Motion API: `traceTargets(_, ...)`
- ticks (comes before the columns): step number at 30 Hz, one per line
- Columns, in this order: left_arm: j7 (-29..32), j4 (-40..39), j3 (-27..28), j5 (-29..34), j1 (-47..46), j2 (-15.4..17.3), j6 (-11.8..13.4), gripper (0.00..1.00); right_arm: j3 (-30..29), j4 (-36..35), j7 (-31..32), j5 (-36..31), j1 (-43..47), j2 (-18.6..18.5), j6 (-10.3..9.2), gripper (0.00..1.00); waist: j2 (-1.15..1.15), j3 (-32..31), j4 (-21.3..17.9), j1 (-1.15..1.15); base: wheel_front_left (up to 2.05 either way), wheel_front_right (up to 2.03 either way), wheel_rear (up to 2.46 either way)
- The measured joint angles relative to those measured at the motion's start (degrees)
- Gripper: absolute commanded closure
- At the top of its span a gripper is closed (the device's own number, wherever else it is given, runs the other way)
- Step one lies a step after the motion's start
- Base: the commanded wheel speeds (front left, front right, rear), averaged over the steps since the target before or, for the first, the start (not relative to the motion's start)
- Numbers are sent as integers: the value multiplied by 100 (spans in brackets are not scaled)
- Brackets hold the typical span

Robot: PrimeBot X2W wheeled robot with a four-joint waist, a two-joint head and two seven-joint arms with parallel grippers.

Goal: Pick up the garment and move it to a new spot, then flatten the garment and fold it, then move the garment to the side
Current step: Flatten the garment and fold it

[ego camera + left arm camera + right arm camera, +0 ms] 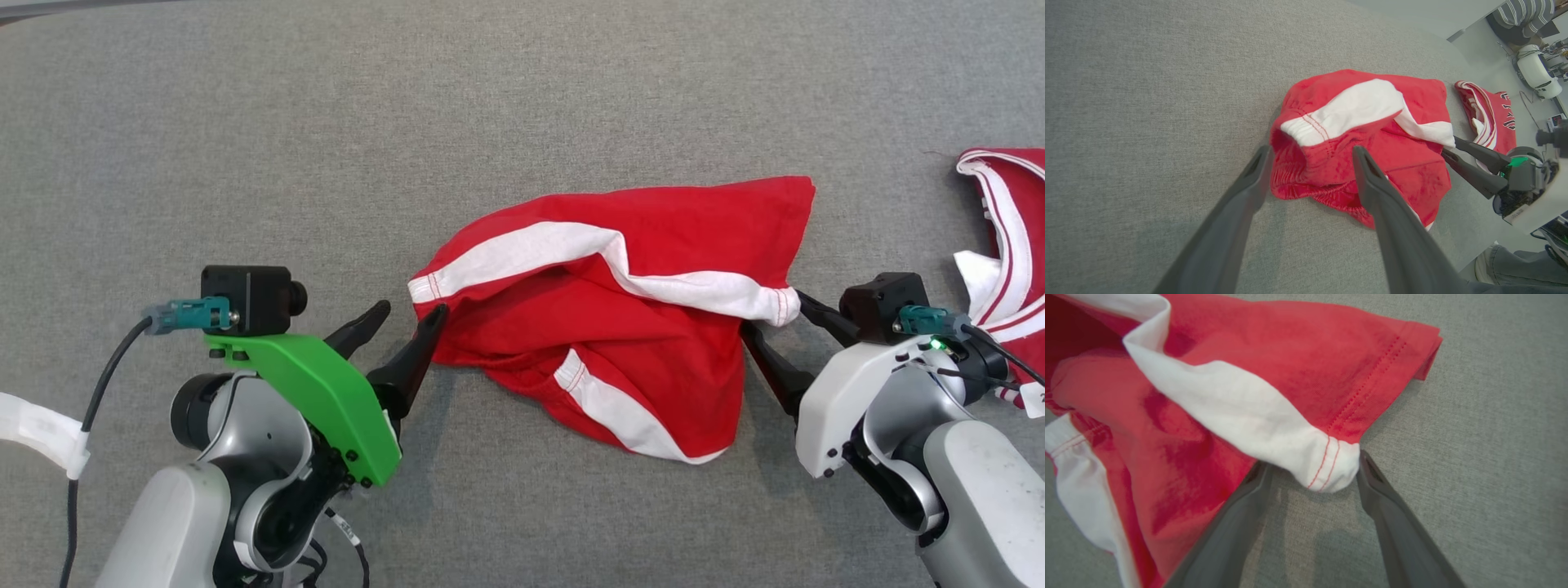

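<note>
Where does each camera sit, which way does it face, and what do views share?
Head view: on the head, looking down at the grey surface; left tool and right tool flank the red shorts.
Left wrist view: along the left tool's open fingers toward the shorts' waistband; the right tool beyond.
Right wrist view: along the right tool's open fingers at a white hem corner.
Shared: all three show the shorts.

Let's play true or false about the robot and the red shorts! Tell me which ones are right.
1. The red shorts have white stripes. True.
2. The left gripper is squeezed shut on the shorts. False: it is open.
3. The right gripper is open around a white corner of the shorts. True.
4. The shorts are neatly folded. False: they lie crumpled.
5. A second red-and-white garment lies to the shorts' right. True.
</note>
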Motion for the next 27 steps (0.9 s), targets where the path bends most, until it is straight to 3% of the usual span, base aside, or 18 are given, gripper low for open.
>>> traceTargets(22, 67, 619, 131, -642, -342, -487, 77, 0, 70, 45, -59, -8, 2, -15, 0, 0, 0, 69, -145, 0, 0, 0, 0)
traceTargets(23, 59, 650, 140, -666, -347, -517, 77, 9, 71, 47, -70, 0, 2, -11, 0, 4, 0, 75, -149, 0, 0, 0, 0)
traceTargets(24, 43, 688, 162, -693, -350, -550, 76, 22, 77, 52, -83, 22, 2, -3, 0, 18, 0, 80, -153, 0, 0, 0, 0)
traceTargets(25, -3, 724, 168, -700, -361, -572, 69, 50, 118, 46, -110, 63, 0, 5, -1, 42, 0, 83, -155, 0, 0, 0, 0)
traceTargets(26, -59, 760, 189, -713, -381, -602, 54, 95, 121, 44, -138, 192, -1, 64, -1, 81, 0, 84, -159, 0, 0, 0, 0)
traceTargets(27, -83, 795, 197, -723, -405, -617, 12, 100, 170, 27, -142, 338, -10, 109, -3, 100, 0, 83, -164, 0, 0, 0, 0)
